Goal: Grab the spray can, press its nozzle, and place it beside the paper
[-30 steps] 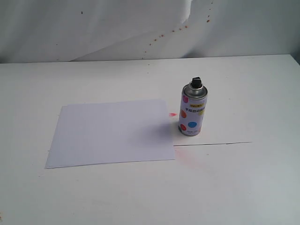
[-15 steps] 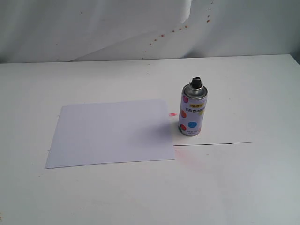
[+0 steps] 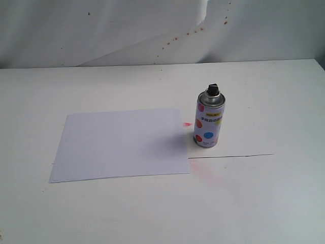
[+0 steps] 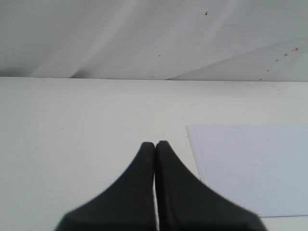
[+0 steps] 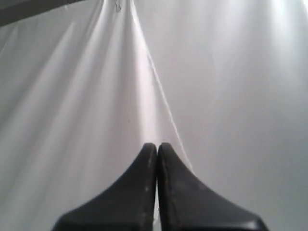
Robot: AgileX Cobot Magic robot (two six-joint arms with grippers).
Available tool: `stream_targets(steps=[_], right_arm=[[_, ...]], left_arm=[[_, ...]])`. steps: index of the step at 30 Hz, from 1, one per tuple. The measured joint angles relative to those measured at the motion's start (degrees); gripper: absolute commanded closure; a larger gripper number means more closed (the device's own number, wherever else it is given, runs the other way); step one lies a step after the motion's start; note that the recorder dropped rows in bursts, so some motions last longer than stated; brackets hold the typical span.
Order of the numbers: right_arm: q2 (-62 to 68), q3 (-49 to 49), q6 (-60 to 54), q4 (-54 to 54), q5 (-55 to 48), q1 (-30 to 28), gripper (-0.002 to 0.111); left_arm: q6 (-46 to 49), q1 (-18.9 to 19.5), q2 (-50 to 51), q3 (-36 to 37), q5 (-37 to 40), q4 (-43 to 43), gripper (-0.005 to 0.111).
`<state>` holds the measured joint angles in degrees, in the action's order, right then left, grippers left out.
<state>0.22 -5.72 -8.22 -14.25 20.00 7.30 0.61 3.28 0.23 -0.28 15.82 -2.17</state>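
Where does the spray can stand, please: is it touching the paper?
Apart. The exterior view shows a strip of bare table between the spray can and the paper.

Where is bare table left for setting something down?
In the exterior view, bare table lies right of the spray can, along the near edge below the paper, and behind both up to the backdrop. Only the narrow gap between can and paper is tight.
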Motion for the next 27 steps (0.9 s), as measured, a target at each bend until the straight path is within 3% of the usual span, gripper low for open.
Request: stream_targets(steps=[9,17,22,27], right_arm=[[14.0,-22.0,-8.4,-1.6,-4.6,0.0,0.108],[40.6,-43.4,-9.4,1.4,-22.3,0.0,0.108],[53.7,-49.2,-12.1,3.4,-32.8,0.0,0.108],[60.6,-48.1,-13.8,3.8,-34.1,0.0,0.108]], left_arm=[[0.0,0.0,0.0,0.0,0.0,0.0,0.107],[0.0,0.0,0.0,0.0,0.0,0.0,0.107],[0.0,0.0,0.0,0.0,0.0,0.0,0.107],[0.0,0.0,0.0,0.0,0.0,0.0,0.107]])
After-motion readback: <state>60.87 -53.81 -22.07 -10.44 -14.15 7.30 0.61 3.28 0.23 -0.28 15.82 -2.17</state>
